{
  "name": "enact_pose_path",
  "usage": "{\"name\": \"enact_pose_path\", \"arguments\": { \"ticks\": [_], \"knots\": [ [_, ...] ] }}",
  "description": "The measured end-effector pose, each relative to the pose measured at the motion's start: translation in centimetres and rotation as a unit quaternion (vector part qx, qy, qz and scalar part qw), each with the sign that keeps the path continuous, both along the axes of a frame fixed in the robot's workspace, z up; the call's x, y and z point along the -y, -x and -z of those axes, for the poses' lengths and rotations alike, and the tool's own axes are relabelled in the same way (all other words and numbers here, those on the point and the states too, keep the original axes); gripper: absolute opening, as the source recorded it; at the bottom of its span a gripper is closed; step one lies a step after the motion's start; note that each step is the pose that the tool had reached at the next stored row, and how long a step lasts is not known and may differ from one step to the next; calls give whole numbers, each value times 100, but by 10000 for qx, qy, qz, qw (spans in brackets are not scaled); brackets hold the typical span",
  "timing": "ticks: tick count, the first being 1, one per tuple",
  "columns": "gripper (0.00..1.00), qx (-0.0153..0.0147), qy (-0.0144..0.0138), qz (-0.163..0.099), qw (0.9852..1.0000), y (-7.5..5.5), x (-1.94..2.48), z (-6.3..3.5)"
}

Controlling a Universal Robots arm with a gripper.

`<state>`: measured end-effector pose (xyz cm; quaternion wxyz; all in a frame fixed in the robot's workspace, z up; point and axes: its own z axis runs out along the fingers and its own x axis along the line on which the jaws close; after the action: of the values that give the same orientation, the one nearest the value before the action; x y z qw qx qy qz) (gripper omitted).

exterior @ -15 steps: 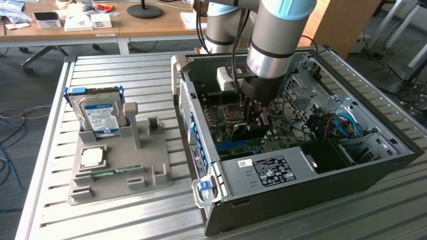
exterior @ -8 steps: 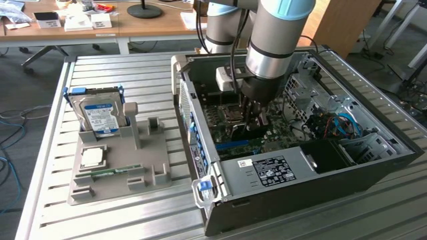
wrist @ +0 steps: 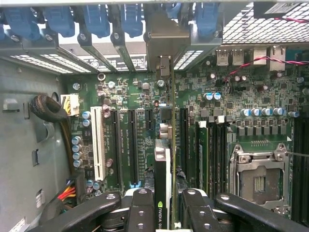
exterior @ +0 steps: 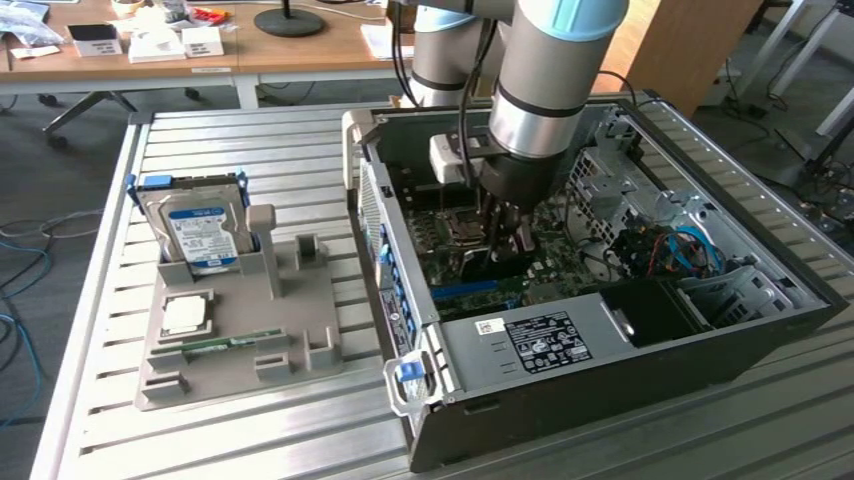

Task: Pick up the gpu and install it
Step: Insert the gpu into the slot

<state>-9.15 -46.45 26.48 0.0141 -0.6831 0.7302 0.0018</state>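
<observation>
1. While the fingers (wrist: 141, 212) clamp it on both faces, the gpu (wrist: 163, 174) stands on edge inside the case (exterior: 694, 360), over the motherboard (wrist: 140, 96), with its cooler face toward the white slot (wrist: 98, 142).
2. Its thin green board edge runs straight toward the case's rear wall, where its bracket (wrist: 164, 63) reaches a slot opening below the blue clips (wrist: 96, 21).
3. Whether its lower edge sits in a slot cannot be told.
4. Black slots (wrist: 131, 145) lie just beside the cooler face. Memory slots (wrist: 205, 154) lie near the other face, with the CPU socket (wrist: 258, 181) beyond them.
5. Room is tight on both faces. A sleeved cable (wrist: 48, 108) curves well apart, by the case's grey wall.
6. In the exterior view the arm (exterior: 547, 80) reaches down through the case's open side, and the power supply (exterior: 534, 340) lies near it.
7. At the exterior view's left, a hard drive (exterior: 200, 235) stands in a grey holder (exterior: 240, 345) on the slatted worktop (exterior: 267, 440), well apart from the case.
</observation>
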Motion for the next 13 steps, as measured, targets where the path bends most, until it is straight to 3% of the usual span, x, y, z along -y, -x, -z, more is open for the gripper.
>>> {"name": "enact_pose_path", "arguments": {
  "ticks": [13],
  "knots": [
    [27,0,1,1,10000,11,0,71]
  ]
}}
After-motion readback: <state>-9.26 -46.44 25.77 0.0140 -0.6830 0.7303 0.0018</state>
